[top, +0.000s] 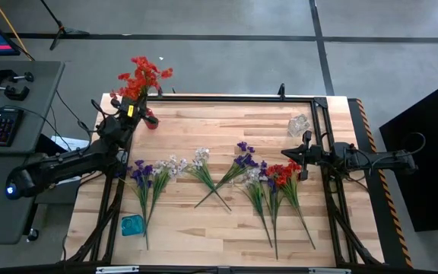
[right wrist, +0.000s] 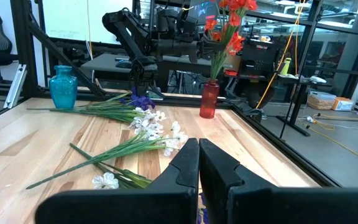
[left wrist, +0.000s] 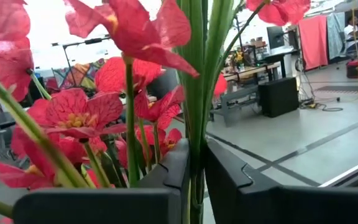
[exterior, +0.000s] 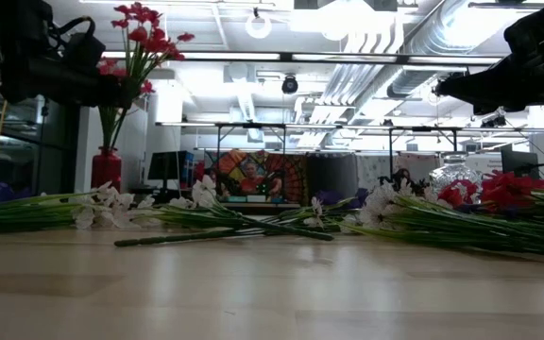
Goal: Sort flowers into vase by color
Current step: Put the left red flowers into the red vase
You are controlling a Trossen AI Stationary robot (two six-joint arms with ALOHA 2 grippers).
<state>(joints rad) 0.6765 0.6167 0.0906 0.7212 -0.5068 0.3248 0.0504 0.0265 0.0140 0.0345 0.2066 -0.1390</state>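
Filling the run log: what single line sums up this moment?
left gripper: on red flowers' stems in red vase | right gripper: shut, empty

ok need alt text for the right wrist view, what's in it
Looking across a wooden table past the right gripper, whose dark fingers are shut and hold nothing. White flowers and purple flowers lie on the boards; a blue vase and a red vase of red flowers stand beyond, the left arm beside it.
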